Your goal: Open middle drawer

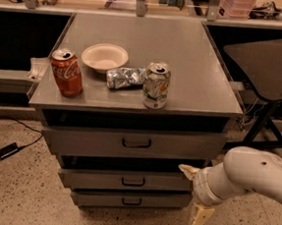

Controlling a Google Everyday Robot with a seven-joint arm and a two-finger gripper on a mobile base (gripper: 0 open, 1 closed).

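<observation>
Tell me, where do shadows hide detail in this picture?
Camera view: deep shadow fills the gap above the middle drawer; the cabinet top is evenly, warmly lit; the gripper, open beside that drawer's right end, is clearly lit.

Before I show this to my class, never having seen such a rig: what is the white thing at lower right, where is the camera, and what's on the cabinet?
That is a robot's arm; its gripper sits just right of the middle drawer, jaws apart, holding nothing. The single camera looks down on the grey cabinet from in front. On top stand a red cola can, a white bowl, a crumpled foil packet and a pale soda can.
</observation>
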